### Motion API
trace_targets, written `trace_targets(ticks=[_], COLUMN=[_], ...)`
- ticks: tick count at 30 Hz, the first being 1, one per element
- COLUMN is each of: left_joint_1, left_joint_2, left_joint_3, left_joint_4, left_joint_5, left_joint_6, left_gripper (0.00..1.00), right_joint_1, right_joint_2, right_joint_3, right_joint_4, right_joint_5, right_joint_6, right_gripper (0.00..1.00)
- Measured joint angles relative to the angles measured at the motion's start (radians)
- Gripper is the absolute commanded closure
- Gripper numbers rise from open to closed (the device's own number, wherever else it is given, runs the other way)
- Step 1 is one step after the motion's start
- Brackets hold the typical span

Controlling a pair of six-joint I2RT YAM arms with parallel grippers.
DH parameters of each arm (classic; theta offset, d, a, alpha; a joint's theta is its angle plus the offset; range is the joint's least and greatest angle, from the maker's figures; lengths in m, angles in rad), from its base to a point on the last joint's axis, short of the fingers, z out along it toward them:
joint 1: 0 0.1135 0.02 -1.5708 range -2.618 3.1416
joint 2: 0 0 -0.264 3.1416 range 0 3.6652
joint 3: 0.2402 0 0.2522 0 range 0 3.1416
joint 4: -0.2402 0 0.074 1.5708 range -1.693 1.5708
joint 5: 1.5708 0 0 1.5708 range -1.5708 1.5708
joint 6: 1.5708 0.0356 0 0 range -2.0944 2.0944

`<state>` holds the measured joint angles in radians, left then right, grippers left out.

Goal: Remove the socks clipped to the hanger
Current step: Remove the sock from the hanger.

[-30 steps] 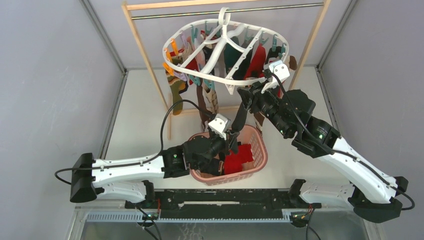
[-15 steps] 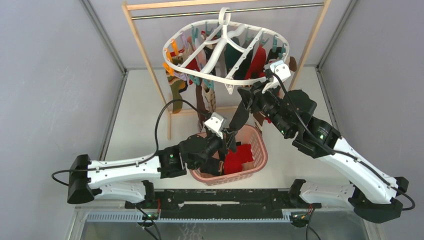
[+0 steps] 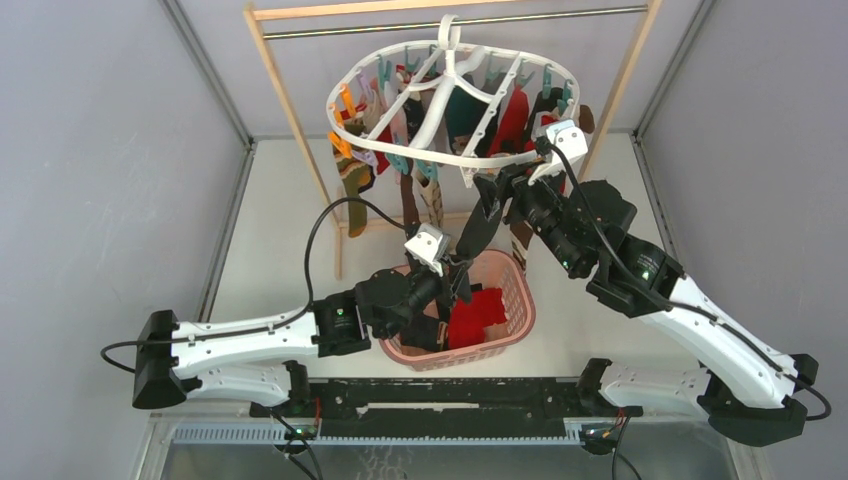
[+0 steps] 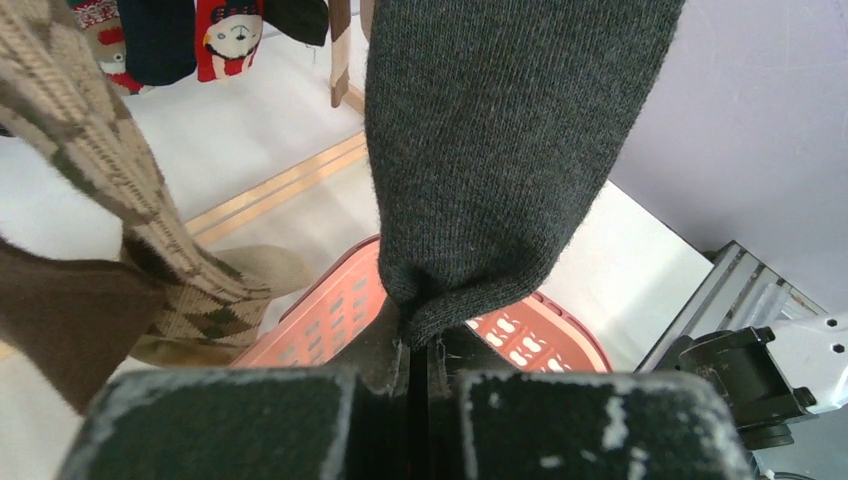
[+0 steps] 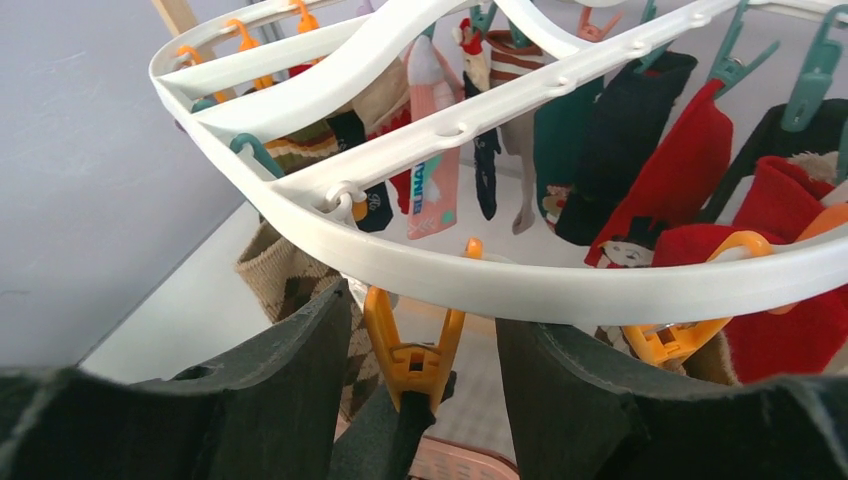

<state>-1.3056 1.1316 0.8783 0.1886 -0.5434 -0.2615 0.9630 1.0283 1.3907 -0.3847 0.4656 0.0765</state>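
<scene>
hanger (image 5: 600, 292): hooked on the rail (image 3: 400, 22), hanging above the far part of the table (image 3: 280, 220). Near rim sits right above the right fingers.
socks (image 5: 690, 170): still clipped in rows under the frame. Red, black, green and striped ones show in the right wrist view. An argyle one (image 4: 180, 290) and a brown one hang just left of the left fingers.
dark sock (image 4: 500, 150): grey knit, hangs from the near rim straight down towards the basket (image 3: 522, 300). Its top is in an orange clip (image 5: 410, 350), its bottom end in the left fingers.
left fingers (image 4: 400, 360): pressed together on the sock's lowest tip. Fabric enters the seam between them, and they sit over the basket's far rim.
right fingers (image 3: 500, 185): spread, one on each side of the orange clip, just under the rim. Small gap to the clip on both sides, nothing held.
clip: jaws down, biting the dark sock's top edge, between the right fingers.
basket: pink lattice, on the table between the arms, red cloth (image 3: 480, 310) inside.
</scene>
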Motion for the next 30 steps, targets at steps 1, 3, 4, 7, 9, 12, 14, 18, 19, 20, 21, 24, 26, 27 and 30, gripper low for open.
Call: trace_targets(ticks=[1, 3, 4, 7, 9, 12, 14, 18, 19, 20, 21, 24, 26, 27, 30], left_joint_1=[0.0, 0.0, 0.0, 0.0, 0.0, 0.0, 0.0, 0.002, 0.002, 0.002, 0.002, 0.002, 0.002, 0.002, 0.002], left_joint_2=[0.0, 0.0, 0.0, 0.0, 0.0, 0.0, 0.0, 0.0, 0.0, 0.0, 0.0, 0.0, 0.0, 0.0, 0.0], left_joint_3=[0.0, 0.0, 0.0, 0.0, 0.0, 0.0, 0.0, 0.0, 0.0, 0.0, 0.0, 0.0, 0.0, 0.0, 0.0], left_joint_4=[-0.001, -0.005, -0.006, -0.007, -0.008, -0.008, -0.008, -0.008, -0.009, -0.01, -0.013, -0.02, -0.02, -0.02, -0.026], left_joint_5=[0.0, -0.002, -0.002, -0.003, -0.003, -0.003, -0.003, -0.003, -0.003, -0.003, -0.004, -0.003, -0.004, -0.003, -0.003], left_joint_6=[0.0, 0.0, 0.0, 0.0, 0.0, 0.0, 0.0, 0.0, 0.0, 0.0, 0.0, 0.0, 0.0, 0.0, -0.001], left_gripper=[1.0, 1.0, 1.0, 1.0, 1.0, 1.0, 1.0, 1.0, 1.0, 1.0, 1.0, 1.0, 1.0, 1.0, 1.0], right_joint_1=[0.002, 0.002, 0.002, 0.002, 0.003, 0.004, 0.007, 0.012, 0.013, 0.013, 0.013, 0.013, 0.013, 0.013, 0.014], right_joint_2=[0.0, -0.001, -0.001, 0.0, 0.0, 0.005, 0.008, 0.011, 0.011, 0.011, 0.011, 0.011, 0.011, 0.011, 0.011], right_joint_3=[0.0, 0.001, 0.004, 0.013, 0.021, 0.034, 0.038, 0.038, 0.038, 0.038, 0.038, 0.038, 0.038, 0.038, 0.038], right_joint_4=[0.0, 0.0, -0.002, -0.003, -0.006, -0.01, -0.012, -0.02, -0.02, -0.021, -0.021, -0.019, -0.019, -0.019, -0.018], right_joint_5=[0.008, 0.022, 0.028, 0.045, 0.055, 0.068, 0.076, 0.087, 0.088, 0.093, 0.096, 0.103, 0.103, 0.102, 0.103], right_joint_6=[0.0, 0.0, 0.0, -0.001, -0.001, -0.002, -0.004, -0.008, -0.007, -0.008, -0.011, -0.011, -0.015, -0.016, -0.016], right_gripper=[0.39, 0.4, 0.41, 0.41, 0.42, 0.48, 0.54, 0.72, 0.76, 0.8, 0.84, 0.95, 0.96, 0.96, 0.96])
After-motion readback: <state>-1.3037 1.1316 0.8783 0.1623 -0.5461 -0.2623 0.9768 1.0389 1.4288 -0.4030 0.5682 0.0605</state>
